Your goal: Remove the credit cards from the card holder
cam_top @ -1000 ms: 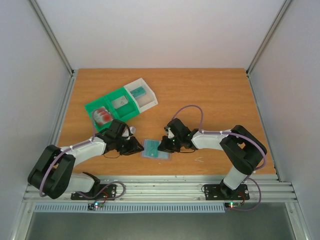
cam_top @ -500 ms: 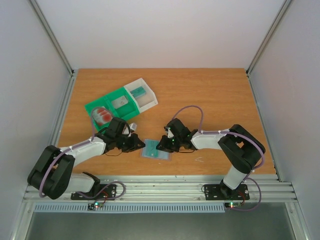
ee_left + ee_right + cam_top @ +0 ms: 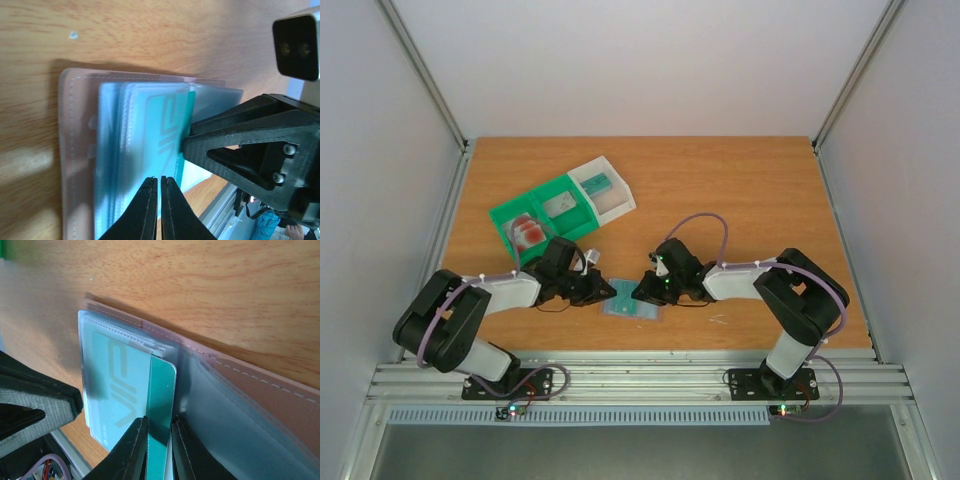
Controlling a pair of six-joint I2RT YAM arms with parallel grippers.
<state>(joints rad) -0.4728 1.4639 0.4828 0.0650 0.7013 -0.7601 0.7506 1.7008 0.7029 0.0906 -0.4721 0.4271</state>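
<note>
Brought in and closed, the left end effector is seen shut at the edge of the card holder on the desk. The teal card, partly out, is between the right end effector's slightly open fingers.

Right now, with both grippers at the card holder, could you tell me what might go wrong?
1. The right gripper has only a narrow strip of the teal card to pinch, so it may slip as it pulls.
2. The left gripper is shut at the card holder, but whether it pins it is unclear; the holder could drag along.
3. Both grippers sit close together and might collide.
</note>
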